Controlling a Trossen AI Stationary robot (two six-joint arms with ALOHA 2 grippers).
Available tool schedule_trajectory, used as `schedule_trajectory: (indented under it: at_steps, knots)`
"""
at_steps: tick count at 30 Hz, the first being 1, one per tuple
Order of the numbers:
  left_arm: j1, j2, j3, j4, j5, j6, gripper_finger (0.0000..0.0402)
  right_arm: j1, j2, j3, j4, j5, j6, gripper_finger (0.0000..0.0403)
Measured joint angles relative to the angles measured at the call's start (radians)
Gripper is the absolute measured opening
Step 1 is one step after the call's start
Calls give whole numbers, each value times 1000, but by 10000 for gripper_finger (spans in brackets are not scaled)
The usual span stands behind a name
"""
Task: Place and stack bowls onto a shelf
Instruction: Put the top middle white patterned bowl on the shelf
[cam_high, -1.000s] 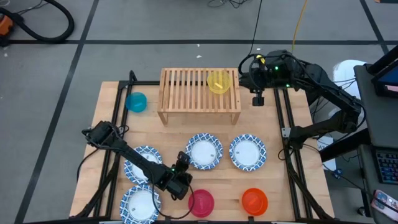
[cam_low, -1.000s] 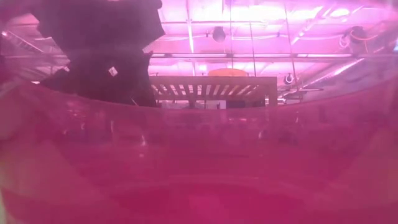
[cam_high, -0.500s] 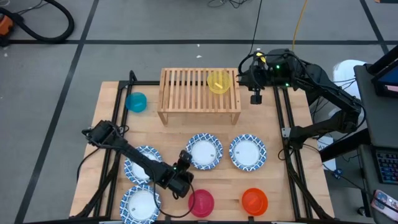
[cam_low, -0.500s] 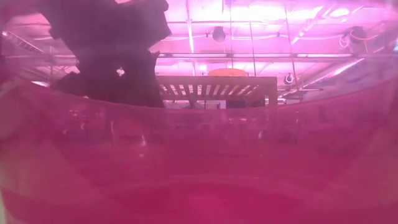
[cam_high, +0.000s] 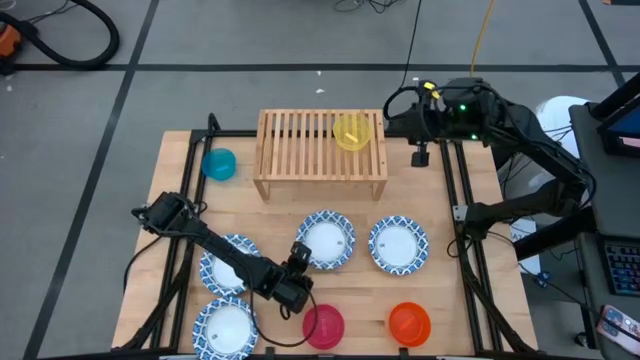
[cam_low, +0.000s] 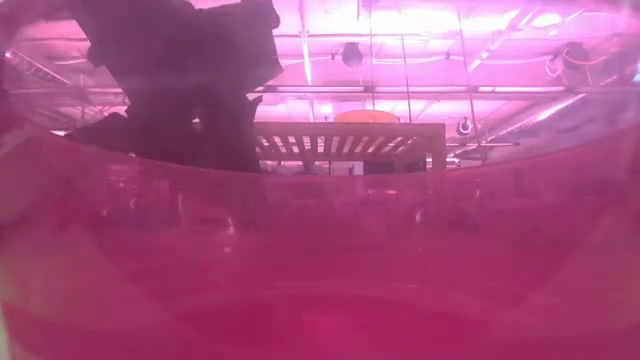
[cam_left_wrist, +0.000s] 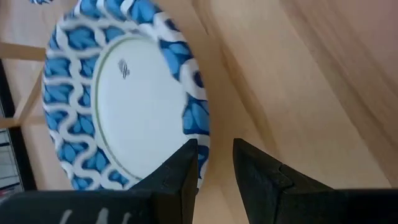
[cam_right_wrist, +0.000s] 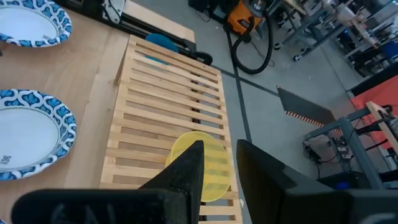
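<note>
Blue-rimmed dish (cam_high: 326, 241) at frame centre, left gripper (cam_high: 298, 258) low at its lower-left rim, jaws a narrow gap apart, holding nothing. Yellow bowl (cam_high: 351, 132) on shelf (cam_high: 300, 150), upper centre. Right gripper (cam_high: 420, 155) beside shelf's right end, fingers slightly parted, empty.

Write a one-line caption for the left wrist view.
Left gripper open, fingers straddling the rim of a blue-patterned dish on the wooden table.
</note>
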Motion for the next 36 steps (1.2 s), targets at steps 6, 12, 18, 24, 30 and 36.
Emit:
schedule_trajectory:
  at_steps: [6,12,18,24,30,36]
  knots:
    - [1,0,0,0,-23,61,108,0,-34,0,15,0,3,89]
    - [8,0,0,0,-107,77,108,0,-53,0,15,0,23,89]
    - [30,0,0,0,-19,70,108,0,-57,0,15,0,24,89]
    - [41,0,0,0,-49,95,108,0,-57,0,15,0,24,89]
    - [52,0,0,-1,-50,105,108,0,-57,0,14,0,23,89]
    - [78,0,0,-1,-50,101,108,0,-57,0,14,0,17,89]
